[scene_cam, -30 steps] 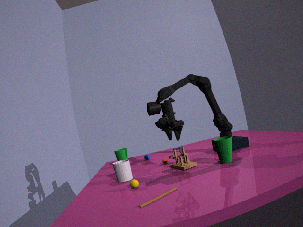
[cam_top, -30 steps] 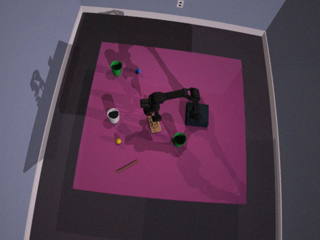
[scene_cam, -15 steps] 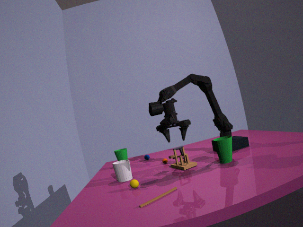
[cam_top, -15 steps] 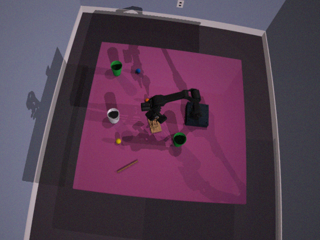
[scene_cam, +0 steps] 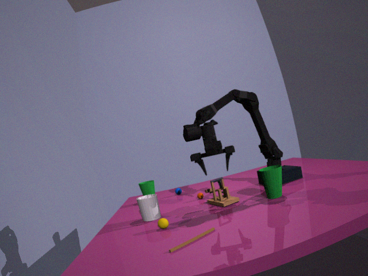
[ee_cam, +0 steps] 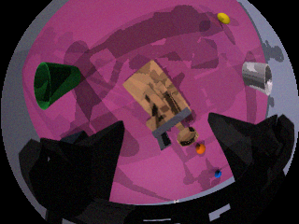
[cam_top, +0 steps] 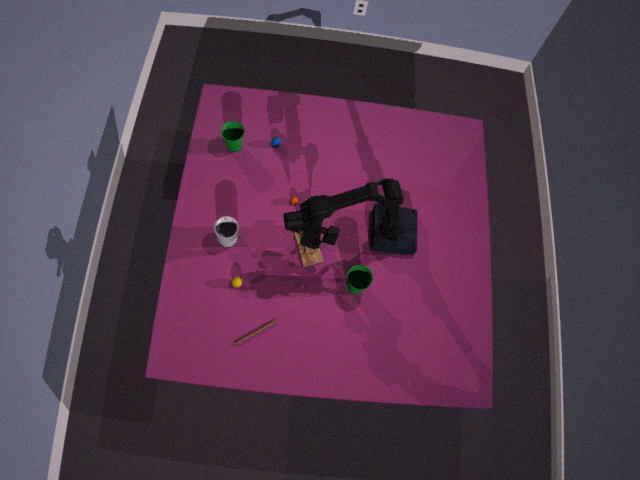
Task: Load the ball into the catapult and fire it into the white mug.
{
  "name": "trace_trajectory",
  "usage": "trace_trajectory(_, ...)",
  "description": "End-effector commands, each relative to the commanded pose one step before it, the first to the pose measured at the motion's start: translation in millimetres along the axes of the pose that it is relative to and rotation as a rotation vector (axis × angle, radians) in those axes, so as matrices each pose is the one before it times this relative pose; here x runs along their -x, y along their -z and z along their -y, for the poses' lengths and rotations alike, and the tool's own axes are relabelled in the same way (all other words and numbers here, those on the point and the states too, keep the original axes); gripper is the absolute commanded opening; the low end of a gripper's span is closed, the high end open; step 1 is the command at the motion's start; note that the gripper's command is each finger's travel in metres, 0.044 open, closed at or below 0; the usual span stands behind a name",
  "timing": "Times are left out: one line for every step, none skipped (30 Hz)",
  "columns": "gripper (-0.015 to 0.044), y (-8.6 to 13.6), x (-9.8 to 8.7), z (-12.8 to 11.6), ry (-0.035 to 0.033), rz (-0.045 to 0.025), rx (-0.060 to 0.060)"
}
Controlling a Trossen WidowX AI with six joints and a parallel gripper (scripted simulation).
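Note:
The wooden catapult (cam_top: 312, 257) (scene_cam: 222, 202) (ee_cam: 147, 81) stands on the pink table, with a grey crossbar on its frame. Its round cup (ee_cam: 188, 136) looks empty in the wrist view. My gripper (scene_cam: 217, 172) (ee_cam: 168, 120) is open and empty above the catapult, pointing down. The white mug (cam_top: 227, 237) (scene_cam: 149, 207) (ee_cam: 256, 75) stands upright at the left in the top and exterior views. An orange ball (cam_top: 294, 200) (scene_cam: 200, 195) (ee_cam: 200, 148) lies near the cup end. A blue ball (cam_top: 276, 142) (scene_cam: 178, 191) (ee_cam: 218, 174) lies farther back, and a yellow ball (cam_top: 236, 282) (scene_cam: 163, 223) (ee_cam: 223, 19) lies near the mug.
A green cup (cam_top: 359, 279) (scene_cam: 272, 182) (ee_cam: 61, 79) stands to the right of the catapult in the top and exterior views. Another green cup (cam_top: 233, 139) (scene_cam: 146, 187) stands behind the mug. A thin wooden stick (cam_top: 254, 332) (scene_cam: 191, 240) lies near the front. The arm stands at a dark box (cam_top: 381, 245) (scene_cam: 292, 173).

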State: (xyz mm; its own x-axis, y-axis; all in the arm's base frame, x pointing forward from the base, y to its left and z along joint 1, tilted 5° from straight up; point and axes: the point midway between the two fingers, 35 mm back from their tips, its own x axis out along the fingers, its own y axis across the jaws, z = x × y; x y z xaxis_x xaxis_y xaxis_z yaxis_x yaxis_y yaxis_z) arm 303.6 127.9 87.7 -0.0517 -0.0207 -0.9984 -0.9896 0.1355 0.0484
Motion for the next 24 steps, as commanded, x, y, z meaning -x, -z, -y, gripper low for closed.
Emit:
trace_trajectory(0.0440, -3.20, -1.22, -5.27, -0.00040, 0.00352, 0.1348)
trace_trajectory(0.0440, -1.03, -0.37, -0.72, 0.00009, 0.00009, 0.0346)
trace_trajectory(0.0440, -1.05, -0.37, -0.69, 0.00009, 0.00009, 0.0346)
trace_trajectory(0.0440, -1.07, -0.37, -0.65, 0.00009, 0.00008, 0.0346)
trace_trajectory(0.0440, -1.08, -0.37, -0.62, 0.00009, 0.00008, 0.0346)
trace_trajectory(0.0440, -1.10, -0.37, -0.59, 0.00009, 0.00008, 0.0346)
trace_trajectory(0.0440, -1.12, -0.37, -0.55, 0.00009, 0.00007, 0.0346)
trace_trajectory(0.0440, -1.13, -0.37, -0.52, 0.00009, 0.00007, 0.0346)
trace_trajectory(0.0440, -1.15, -0.37, -0.49, 0.00009, 0.00007, 0.0346)
trace_trajectory(0.0440, -1.16, -0.37, -0.45, 0.00010, 0.00007, 0.0346)
trace_trajectory(0.0440, -1.17, -0.37, -0.42, 0.00010, 0.00006, 0.0346)
trace_trajectory(0.0440, -1.18, -0.37, -0.38, 0.00010, 0.00006, 0.0346)
trace_trajectory(0.0440, -1.19, -0.37, -0.34, 0.00010, 0.00006, 0.0346)
trace_trajectory(0.0440, -0.99, -0.31, -0.25, 0.00008, 0.00005, 0.0286)
trace_trajectory(0.0440, -0.60, -0.18, -0.14, 0.00005, 0.00003, 0.0172)
trace_trajectory(0.0440, -0.20, -0.06, -0.04, 0.00002, 0.00001, 0.0057)
trace_trajectory(0.0440, 0.00, 0.00, 0.00, 0.00000, 0.00000, 0.0000)
trace_trajectory(0.0440, 0.00, 0.00, 0.00, 0.00000, 0.00000, 0.0000)
trace_trajectory(0.0440, 0.00, 0.00, 0.00, 0.00000, 0.00000, 0.0000)
trace_trajectory(0.0440, 0.00, 0.00, 0.00, 0.00000, 0.00000, 0.0000)
trace_trajectory(0.0440, 0.02, -2.61, 0.21, -0.00008, 0.00018, -0.0002)
trace_trajectory(0.0440, 0.07, -7.82, 0.49, -0.00024, 0.00053, -0.0005)
trace_trajectory(0.0440, 0.11, -12.96, 0.33, -0.00045, 0.00089, -0.0008)
trace_trajectory(0.0440, 0.12, -12.86, -0.29, -0.00050, 0.00089, -0.0008)
